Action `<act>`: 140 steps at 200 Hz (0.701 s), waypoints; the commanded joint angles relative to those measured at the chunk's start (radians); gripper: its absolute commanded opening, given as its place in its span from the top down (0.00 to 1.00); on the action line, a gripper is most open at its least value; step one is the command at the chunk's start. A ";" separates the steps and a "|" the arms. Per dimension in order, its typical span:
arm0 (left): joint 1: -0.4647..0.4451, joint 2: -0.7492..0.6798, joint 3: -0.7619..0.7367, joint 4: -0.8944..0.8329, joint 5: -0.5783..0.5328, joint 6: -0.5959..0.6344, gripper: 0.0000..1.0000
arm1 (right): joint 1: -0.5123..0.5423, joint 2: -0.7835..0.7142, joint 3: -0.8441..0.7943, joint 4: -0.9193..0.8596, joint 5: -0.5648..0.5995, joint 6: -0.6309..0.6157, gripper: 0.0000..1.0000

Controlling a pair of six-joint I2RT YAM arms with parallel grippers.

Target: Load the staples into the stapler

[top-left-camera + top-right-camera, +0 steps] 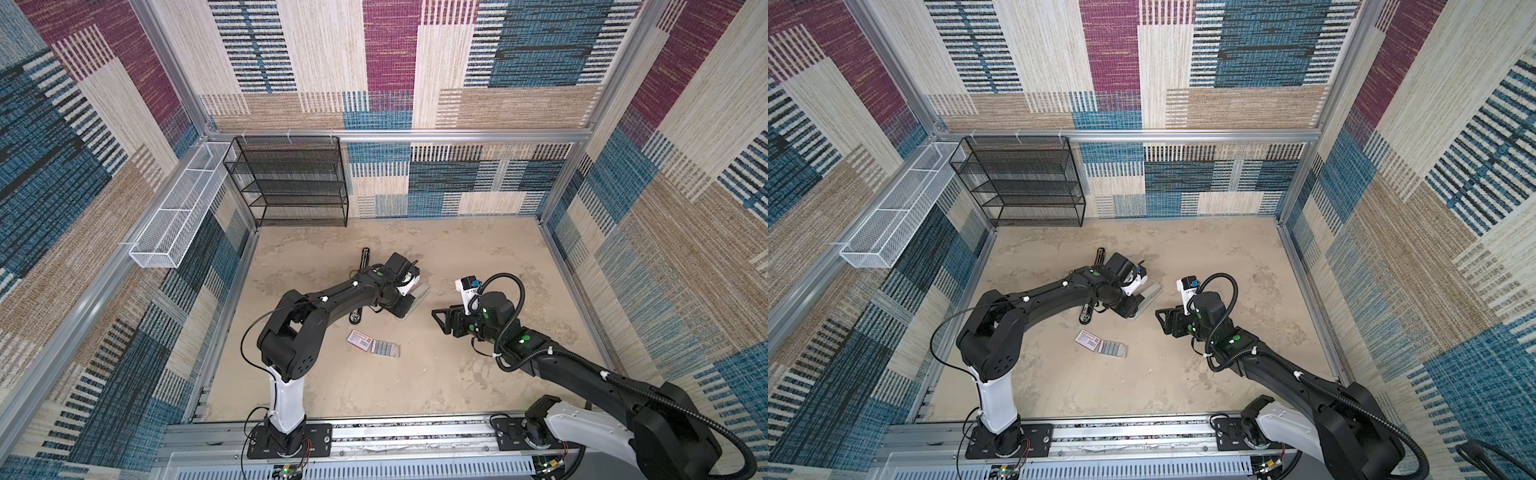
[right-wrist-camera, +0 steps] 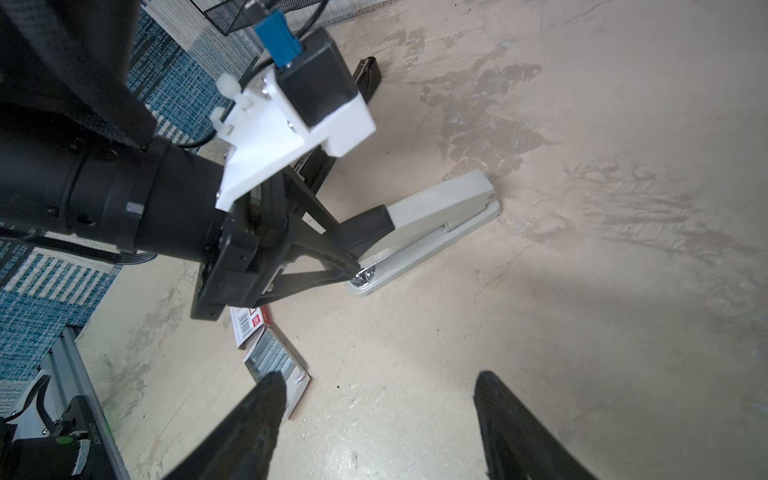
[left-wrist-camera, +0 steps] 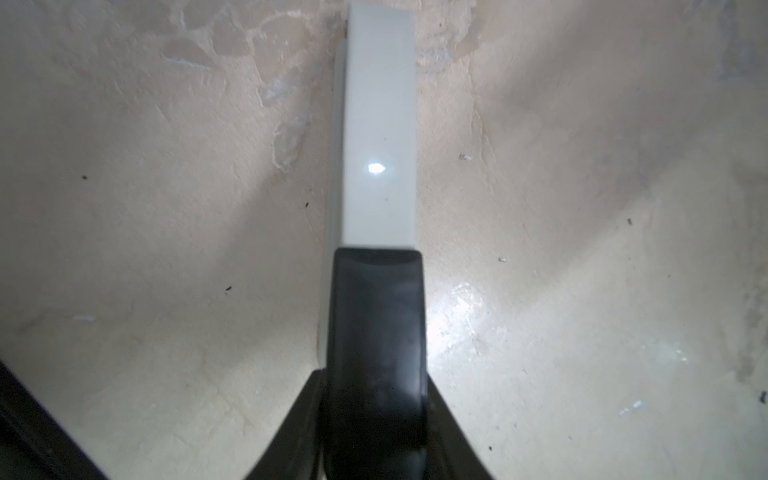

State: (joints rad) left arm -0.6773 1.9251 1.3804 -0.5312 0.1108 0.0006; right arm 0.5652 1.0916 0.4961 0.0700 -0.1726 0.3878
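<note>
Step in hand looks like pinning the stapler [image 2: 440, 208] before opening it. Left gripper [image 2: 354, 270] is at its black front end, jaws narrow and closed in on both sides of the body there. The stapler lies shut on the worktop [image 1: 478, 257], no magazine exposed.

Right gripper [image 2: 386, 419] hovers empty beside it, jaws wide.

Staples [image 1: 384, 347] sit in rows in their small tray [image 1: 398, 351], slid out of the white box [image 1: 358, 336]. They lie on the near side of the stapler, between the arms, apart from both grippers. Nothing loaded yet.

Next, my read: lift the top or free the magazine while the base is held. Then the right arm drops to the tray and pinches off one strip. Strips are thin and flat, so they could snap, or the tray could drag along.

Writing: the box has a red label [image 2: 256, 321] and a barcode [image 2: 240, 328], text too small to read. No brand visible on the stapler.
</note>
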 commanded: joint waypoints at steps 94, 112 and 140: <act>-0.001 0.061 -0.003 -0.053 0.049 0.006 0.92 | 0.001 0.010 0.007 0.012 0.034 0.009 0.24; -0.001 0.059 -0.003 -0.056 0.045 0.001 0.93 | 0.001 0.005 0.005 0.011 0.039 0.012 0.25; 0.001 0.035 0.007 -0.051 0.028 -0.015 0.92 | 0.001 -0.008 0.001 0.007 0.048 0.013 0.25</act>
State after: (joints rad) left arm -0.6765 1.9629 1.3857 -0.5159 0.1333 0.0017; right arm 0.5652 1.0950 0.4965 0.0700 -0.1459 0.3916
